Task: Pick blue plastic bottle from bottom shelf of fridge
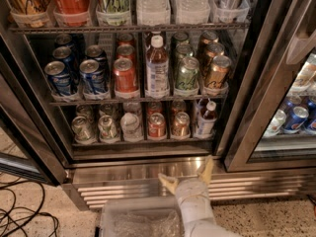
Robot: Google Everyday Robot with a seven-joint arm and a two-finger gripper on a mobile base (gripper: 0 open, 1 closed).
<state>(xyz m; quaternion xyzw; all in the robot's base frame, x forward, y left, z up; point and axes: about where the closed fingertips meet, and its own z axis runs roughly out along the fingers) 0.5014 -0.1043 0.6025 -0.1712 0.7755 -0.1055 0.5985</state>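
Observation:
The blue plastic bottle (pixel 206 118) stands upright at the right end of the bottom shelf (pixel 143 143) of the fridge (pixel 148 168). It has a white cap, a dark drink and a pale label. Several cans stand to its left on the same shelf. My gripper (pixel 188 177) is low in the view, in front of the steel grille base, below and slightly left of the bottle. Its two yellowish fingers (pixel 207 168) are spread apart and hold nothing.
A taller white-capped bottle (pixel 157 68) stands among soda cans on the shelf above. A steel door frame (pixel 256 98) flanks the opening on the right, with more cans behind glass. Black cables (pixel 19 216) lie on the floor at left. A clear bin (pixel 138 223) sits on my base.

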